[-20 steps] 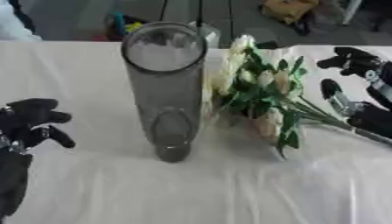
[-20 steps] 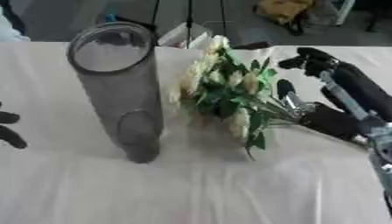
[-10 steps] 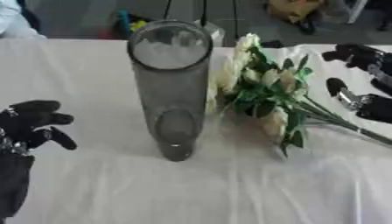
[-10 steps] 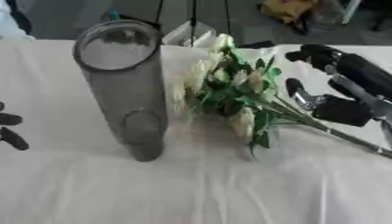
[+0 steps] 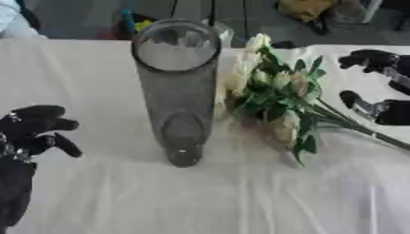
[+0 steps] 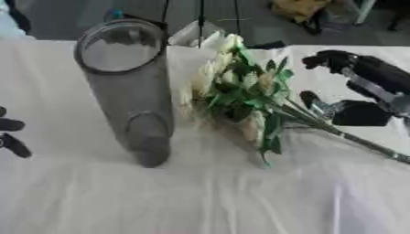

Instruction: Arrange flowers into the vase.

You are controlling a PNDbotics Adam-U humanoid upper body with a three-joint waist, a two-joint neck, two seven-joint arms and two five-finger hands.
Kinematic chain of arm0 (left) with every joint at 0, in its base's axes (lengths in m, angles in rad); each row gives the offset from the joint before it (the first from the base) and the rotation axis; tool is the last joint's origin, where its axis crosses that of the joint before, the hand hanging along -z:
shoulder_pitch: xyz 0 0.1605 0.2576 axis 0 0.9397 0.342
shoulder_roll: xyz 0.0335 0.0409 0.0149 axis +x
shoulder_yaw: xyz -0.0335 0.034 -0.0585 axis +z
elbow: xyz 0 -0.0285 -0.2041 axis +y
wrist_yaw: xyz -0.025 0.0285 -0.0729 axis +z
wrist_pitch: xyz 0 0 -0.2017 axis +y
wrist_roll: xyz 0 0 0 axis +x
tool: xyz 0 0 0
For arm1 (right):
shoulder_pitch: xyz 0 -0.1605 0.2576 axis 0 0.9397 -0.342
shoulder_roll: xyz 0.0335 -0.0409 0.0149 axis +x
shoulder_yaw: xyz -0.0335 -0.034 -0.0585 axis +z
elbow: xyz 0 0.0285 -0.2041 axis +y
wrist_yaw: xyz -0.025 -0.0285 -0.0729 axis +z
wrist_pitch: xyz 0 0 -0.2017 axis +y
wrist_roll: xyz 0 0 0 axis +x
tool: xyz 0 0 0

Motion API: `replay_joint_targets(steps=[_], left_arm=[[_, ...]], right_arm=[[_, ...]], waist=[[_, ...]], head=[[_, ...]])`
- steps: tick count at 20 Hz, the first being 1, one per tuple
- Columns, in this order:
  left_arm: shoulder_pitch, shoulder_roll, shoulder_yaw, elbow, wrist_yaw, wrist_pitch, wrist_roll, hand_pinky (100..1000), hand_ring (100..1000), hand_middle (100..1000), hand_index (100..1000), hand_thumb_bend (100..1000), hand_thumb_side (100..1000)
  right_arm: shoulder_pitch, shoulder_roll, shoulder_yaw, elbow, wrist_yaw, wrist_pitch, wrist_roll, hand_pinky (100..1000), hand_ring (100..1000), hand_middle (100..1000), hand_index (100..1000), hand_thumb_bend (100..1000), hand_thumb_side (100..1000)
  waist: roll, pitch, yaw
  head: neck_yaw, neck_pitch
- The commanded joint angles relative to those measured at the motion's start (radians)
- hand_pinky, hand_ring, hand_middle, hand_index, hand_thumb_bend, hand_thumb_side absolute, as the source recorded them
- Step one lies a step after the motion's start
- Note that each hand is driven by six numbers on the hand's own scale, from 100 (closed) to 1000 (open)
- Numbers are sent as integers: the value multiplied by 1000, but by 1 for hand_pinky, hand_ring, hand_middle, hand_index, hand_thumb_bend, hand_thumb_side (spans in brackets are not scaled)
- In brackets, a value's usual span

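Note:
A tall grey see-through vase (image 5: 178, 91) stands upright mid-table with nothing in it. Right of it lies a bunch of flowers (image 5: 276, 91) with cream blooms and green leaves, the blooms close beside the vase wall. Its stems (image 6: 352, 137) run down toward the right edge. My right hand (image 6: 360, 112) hovers at the right just above the stems, open, fingers (image 6: 332, 59) spread and thumb pointing at the leaves; nothing is in it. My left hand (image 5: 36, 130) hovers at the lower left, open with relaxed fingers, well clear of the vase.
A white cloth (image 5: 208, 201) covers the table. A pale bag or box stands on the floor behind the vase, beyond the far edge. Beyond that edge are dark floor and clutter.
My right hand has drawn slightly back toward the right edge, still above the stems. Vase, flowers and left hand have stayed put.

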Motion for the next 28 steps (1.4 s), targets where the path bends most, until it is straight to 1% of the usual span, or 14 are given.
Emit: replay_joint_targets(steps=[1,4,9,13,16,18,21,28], left_arm=[[-4,7,-6,-18,-5,-1,-3,497,727,752,764,100,1000],[-4,7,-7,-18,-5,-1,-5,497,728,752,764,100,1000],[-4,7,-8,-18,-6,0,-7,497,728,752,764,100,1000],[-5,7,-9,-18,-6,0,-8,497,729,751,763,100,1000],[-5,7,-9,-18,-5,1,-8,497,729,751,763,100,1000],[-5,7,-10,-18,-5,1,-10,497,729,751,763,100,1000],[-6,6,-12,-18,-5,2,-12,497,730,752,763,100,1000],[-8,5,-13,-18,-4,3,-17,497,732,753,763,100,1000]], right_arm=[[-20,-49,-9,30,-17,11,32,857,1000,872,1000,341,779],[-30,-55,-6,56,-3,22,63,848,1000,875,1000,381,737],[-36,-61,7,89,29,22,97,842,1000,883,1000,389,675],[-42,-67,20,117,47,12,113,829,1000,873,1000,384,651],[-47,-71,27,134,60,4,111,831,1000,871,1000,384,640],[-52,-74,33,152,71,4,103,815,1000,857,990,393,630],[-60,-75,47,188,89,-1,84,807,1000,840,974,394,600],[-76,-63,65,254,137,-7,33,787,1000,815,954,388,578]], waist=[[-6,-11,-2],[-6,-9,-2],[-7,-7,-3],[-7,-7,-1],[-7,-8,0],[-7,-8,0],[-7,-6,3],[-8,-2,8]], head=[[-7,-14],[-13,-17],[-17,-19],[-22,-20],[-25,-20],[-27,-19],[-31,-19],[-38,-19]])
